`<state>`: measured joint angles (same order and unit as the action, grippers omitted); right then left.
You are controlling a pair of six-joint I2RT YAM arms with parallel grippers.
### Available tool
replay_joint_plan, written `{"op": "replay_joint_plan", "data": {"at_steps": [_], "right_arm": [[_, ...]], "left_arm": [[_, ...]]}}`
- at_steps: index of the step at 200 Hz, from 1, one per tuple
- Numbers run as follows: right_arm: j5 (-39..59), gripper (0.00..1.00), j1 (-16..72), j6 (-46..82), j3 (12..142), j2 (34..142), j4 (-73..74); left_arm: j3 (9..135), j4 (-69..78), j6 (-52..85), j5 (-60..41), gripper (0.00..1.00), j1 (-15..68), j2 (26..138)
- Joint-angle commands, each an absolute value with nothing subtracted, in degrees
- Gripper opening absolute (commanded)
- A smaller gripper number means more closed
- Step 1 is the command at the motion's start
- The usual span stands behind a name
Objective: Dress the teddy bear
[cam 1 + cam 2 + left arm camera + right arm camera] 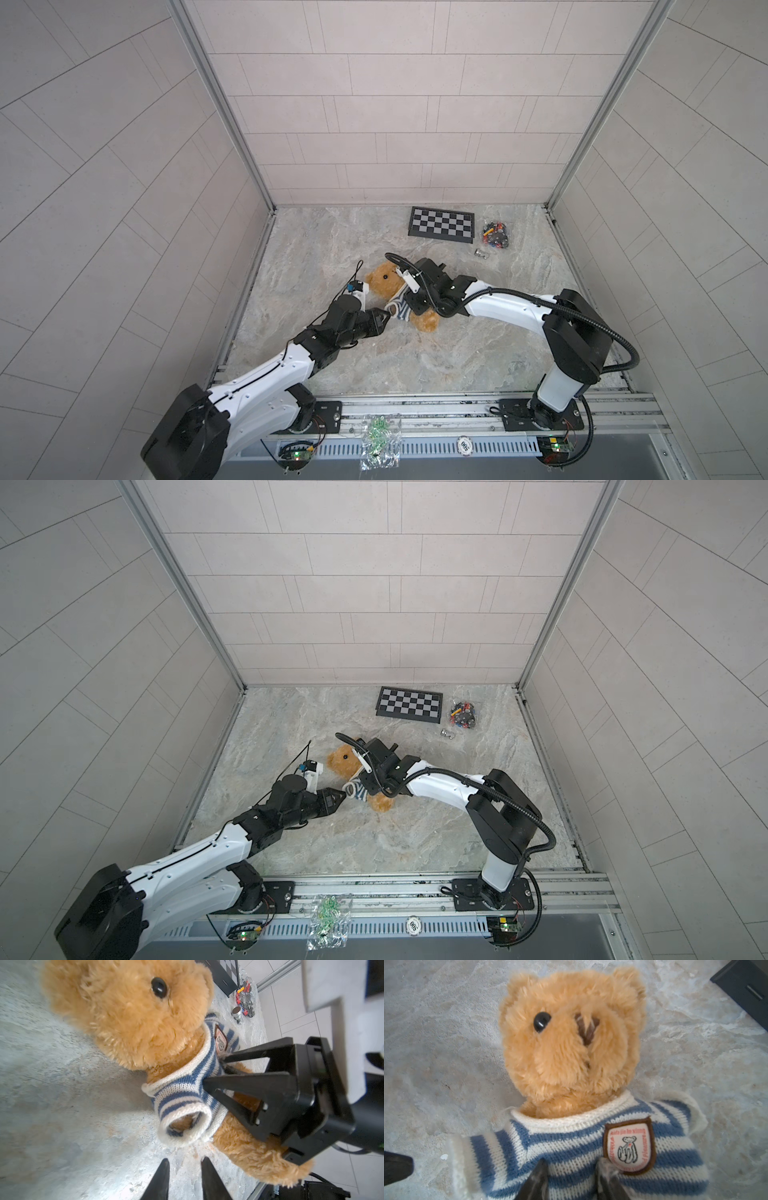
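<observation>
Overhead pair; wrists close — teddy bear (133, 1022)

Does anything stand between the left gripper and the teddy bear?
Nothing visible. Only bare tabletop lies between the left gripper and the sweater cuff on the teddy bear; the right gripper sits on the sweater's chest.

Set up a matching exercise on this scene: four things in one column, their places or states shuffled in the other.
1. teddy bear
2. checkerboard
3. left gripper
4. right gripper

A. tips on the striped sweater, at its chest
B. flat by the back wall
C. head through the collar
D. empty, near the sleeve cuff

Pairs: 1-C, 2-B, 3-D, 4-A
</observation>
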<state>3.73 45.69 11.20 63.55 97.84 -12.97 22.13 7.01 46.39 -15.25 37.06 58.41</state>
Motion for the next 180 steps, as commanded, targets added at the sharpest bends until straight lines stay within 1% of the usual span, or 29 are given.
{"op": "replay_joint_plan", "data": {"at_steps": [1, 23, 79, 124, 180], "right_arm": [[5.17, 0.38, 45.79, 12.52, 61.62, 98.00, -15.17], [5.10, 0.36, 45.79, 12.84, 60.72, 97.75, -14.78], [5.73, 0.35, 45.79, 13.14, 59.17, 97.29, -13.72], [6.33, 0.34, 45.77, 13.18, 58.24, 96.91, -12.93], [7.37, 0.33, 45.79, 13.38, 57.41, 96.60, -11.23]], "left_arm": [[24.86, 8.55, 45.55, -16.67, 0.25, 36.83, 61.70], [25.99, 9.06, 46.38, -16.38, 0.20, 36.83, 64.93], [25.90, 10.82, 48.28, -12.82, 0.15, 37.26, 68.99], [26.97, 14.15, 49.55, -13.39, 0.16, 37.09, 72.60], [28.39, 15.76, 51.64, -12.43, 0.16, 37.41, 74.57]]}}
